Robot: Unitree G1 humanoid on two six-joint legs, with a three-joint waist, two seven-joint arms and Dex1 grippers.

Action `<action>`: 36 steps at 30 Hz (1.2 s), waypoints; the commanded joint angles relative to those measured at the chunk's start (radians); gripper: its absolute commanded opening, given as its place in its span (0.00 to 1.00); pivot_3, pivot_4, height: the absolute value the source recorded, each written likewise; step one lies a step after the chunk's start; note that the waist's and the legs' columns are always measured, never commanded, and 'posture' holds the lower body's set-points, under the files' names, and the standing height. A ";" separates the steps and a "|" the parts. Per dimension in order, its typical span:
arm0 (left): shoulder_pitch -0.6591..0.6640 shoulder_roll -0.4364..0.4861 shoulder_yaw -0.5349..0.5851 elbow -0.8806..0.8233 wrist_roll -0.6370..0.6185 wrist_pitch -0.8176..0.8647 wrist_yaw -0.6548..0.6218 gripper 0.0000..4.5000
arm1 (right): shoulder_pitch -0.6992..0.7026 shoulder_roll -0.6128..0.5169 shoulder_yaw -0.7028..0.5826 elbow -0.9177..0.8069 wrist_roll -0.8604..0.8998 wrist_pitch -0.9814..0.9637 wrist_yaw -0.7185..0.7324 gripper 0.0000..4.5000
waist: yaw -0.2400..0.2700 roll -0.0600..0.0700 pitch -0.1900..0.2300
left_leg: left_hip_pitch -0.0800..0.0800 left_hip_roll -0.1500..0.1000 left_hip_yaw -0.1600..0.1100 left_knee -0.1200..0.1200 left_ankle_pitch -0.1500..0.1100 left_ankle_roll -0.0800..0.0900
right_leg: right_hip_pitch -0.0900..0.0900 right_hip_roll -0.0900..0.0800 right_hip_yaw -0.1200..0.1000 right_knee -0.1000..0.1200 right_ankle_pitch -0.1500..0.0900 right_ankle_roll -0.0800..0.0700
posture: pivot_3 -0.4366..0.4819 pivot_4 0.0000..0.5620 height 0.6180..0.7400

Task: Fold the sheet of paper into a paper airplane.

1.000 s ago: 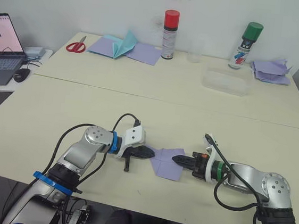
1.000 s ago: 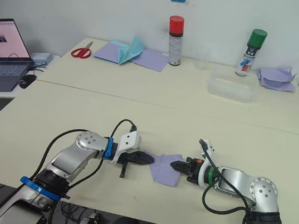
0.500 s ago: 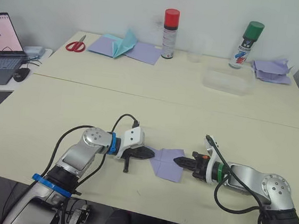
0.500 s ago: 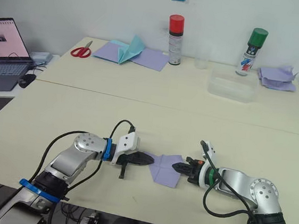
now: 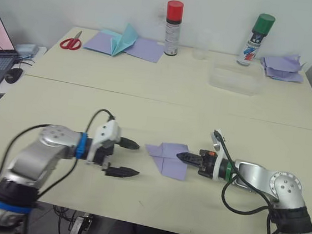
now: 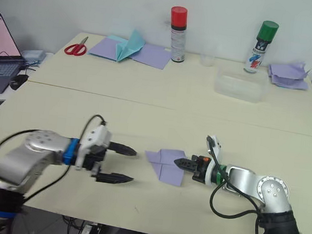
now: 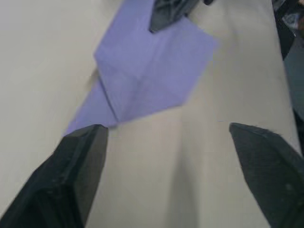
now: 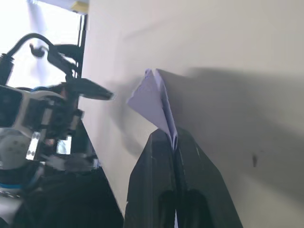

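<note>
Paper airplane (image 5: 165, 158) lies lower center on table (image 5: 201, 108). Right gripper (image 5: 181, 156) pinches its edge, seam visible in right wrist view. Left gripper (image 5: 129, 159) spread apart, off the paper.

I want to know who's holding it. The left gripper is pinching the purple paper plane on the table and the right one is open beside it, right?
Not quite, the sides are swapped. The right gripper is pinching the paper airplane, and the left gripper is open beside it. The right eye view shows this.
</note>
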 commanded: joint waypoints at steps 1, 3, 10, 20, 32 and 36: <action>0.011 0.036 0.104 -0.060 -0.054 0.028 0.025 0.99 | -0.066 0.009 -0.022 -0.086 -0.167 -0.066 0.186 0.00 | 0.003 0.000 0.001 | 0.000 0.000 0.000 0.000 0.000 0.000 | 0.000 0.000 -0.001 0.000 0.000 0.000 | 0.48 0.27 1.00; 0.024 0.070 0.156 -0.089 -0.104 0.081 0.021 0.99 | -0.112 -0.007 -0.001 -0.129 -0.316 -0.131 0.325 0.00 | 0.005 0.000 0.005 | 0.000 0.000 -0.001 0.000 0.000 0.000 | 0.000 0.000 -0.001 0.000 0.000 0.000 | 0.48 0.27 1.00; 0.105 0.153 0.299 -0.213 -0.305 0.263 0.009 0.99 | -0.115 -0.154 0.418 -0.007 -1.420 -1.289 1.011 0.00 | 0.015 -0.003 0.012 | -0.002 0.000 0.000 0.003 0.001 -0.003 | -0.001 -0.003 -0.007 0.000 0.000 0.000 | 0.48 0.27 1.00; 0.383 0.176 0.321 -0.306 -0.224 0.161 0.006 0.99 | -0.211 -0.041 0.502 0.625 -1.803 -2.240 1.072 0.00 | 0.014 -0.001 0.017 | -0.001 0.001 0.001 0.012 0.002 -0.005 | 0.000 -0.005 -0.009 0.002 0.000 -0.001 | 0.48 0.27 1.00; 0.398 0.102 0.229 -0.297 -0.167 0.081 0.087 0.99 | -0.222 0.004 0.485 0.764 -1.894 -2.200 0.996 0.00 | 0.021 -0.005 0.019 | 0.027 0.000 0.001 0.012 0.001 -0.002 | 0.030 -0.006 -0.007 0.001 -0.002 -0.005 | 0.48 0.27 1.00; 0.353 0.075 0.194 -0.243 -0.144 0.050 0.109 0.99 | -0.189 0.001 0.479 0.704 -1.872 -2.139 1.002 0.00 | 0.021 -0.005 0.019 | 0.027 0.000 0.000 0.012 0.001 -0.002 | 0.030 -0.006 -0.007 0.001 -0.002 -0.005 | 0.48 0.27 1.00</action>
